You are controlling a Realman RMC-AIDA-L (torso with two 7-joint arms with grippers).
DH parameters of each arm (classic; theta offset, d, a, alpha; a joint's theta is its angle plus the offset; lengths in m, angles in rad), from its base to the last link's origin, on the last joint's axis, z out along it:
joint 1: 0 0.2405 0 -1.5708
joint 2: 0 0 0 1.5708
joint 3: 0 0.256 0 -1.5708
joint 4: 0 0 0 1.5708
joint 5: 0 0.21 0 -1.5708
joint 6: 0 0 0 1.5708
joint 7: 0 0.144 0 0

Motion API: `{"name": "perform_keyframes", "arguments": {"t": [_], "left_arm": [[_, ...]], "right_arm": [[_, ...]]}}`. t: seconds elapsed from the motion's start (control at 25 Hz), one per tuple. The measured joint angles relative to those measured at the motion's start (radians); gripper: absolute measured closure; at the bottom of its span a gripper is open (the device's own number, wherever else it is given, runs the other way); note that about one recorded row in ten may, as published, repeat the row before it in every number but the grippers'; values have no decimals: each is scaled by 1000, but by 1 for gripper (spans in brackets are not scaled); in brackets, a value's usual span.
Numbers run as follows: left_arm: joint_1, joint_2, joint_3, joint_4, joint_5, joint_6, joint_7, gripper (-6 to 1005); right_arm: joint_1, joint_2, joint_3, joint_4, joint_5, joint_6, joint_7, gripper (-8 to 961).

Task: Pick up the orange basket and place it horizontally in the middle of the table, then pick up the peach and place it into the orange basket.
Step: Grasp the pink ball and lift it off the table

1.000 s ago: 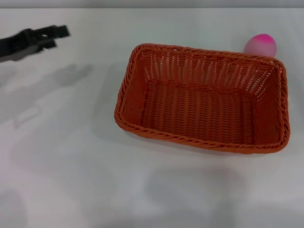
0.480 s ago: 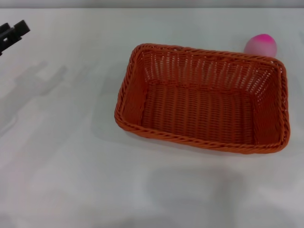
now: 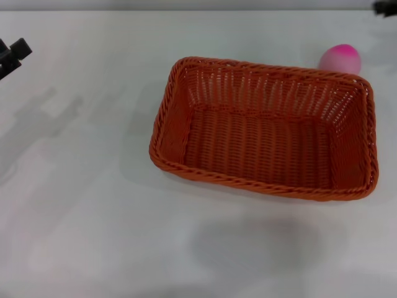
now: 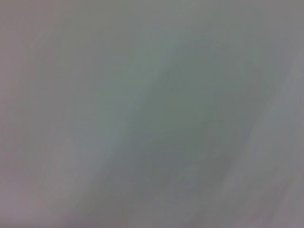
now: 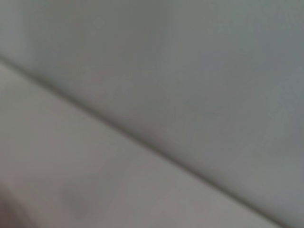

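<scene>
The orange basket (image 3: 260, 185) lies empty on the white table (image 3: 87, 205), right of centre, with its long side running across the head view. The peach (image 3: 340, 59) sits on the table just behind the basket's far right corner, touching or nearly touching the rim. My left gripper (image 3: 15, 51) pokes in at the left edge of the head view, far from the basket and holding nothing visible. Only a dark tip of my right gripper (image 3: 386, 6) shows in the top right corner, beyond the peach. Both wrist views show nothing but pale surface.
The table's far edge (image 3: 198, 10) runs along the top of the head view. Bare white tabletop stretches to the left of the basket and in front of it.
The left gripper has pulled back leftward to the edge of the head view. A dark tip of the right gripper has come in at the top right corner. Basket and peach have stayed put.
</scene>
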Motion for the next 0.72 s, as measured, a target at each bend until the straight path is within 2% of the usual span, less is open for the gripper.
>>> {"name": "perform_keyframes", "arguments": {"t": [0.12,0.16,0.36,0.56,0.72], "left_arm": [[16,-2,0,0,-17,-29,33,259],[21,-2,-1,1,-22,-34,44,260],[25,-5,6,8,-26,-49,64,260],[30,-6,6,14,-26,-100,84,260],[31,-7,7,23,-29,-137,110,261]], "right_arm": [[62,36,-83,18,-98,-2,91,139],[62,36,-83,18,-98,-2,91,139],[110,68,-123,69,-178,-25,174,140],[133,89,-131,107,-274,-82,235,140],[140,91,-158,137,-323,-122,278,141]]}}
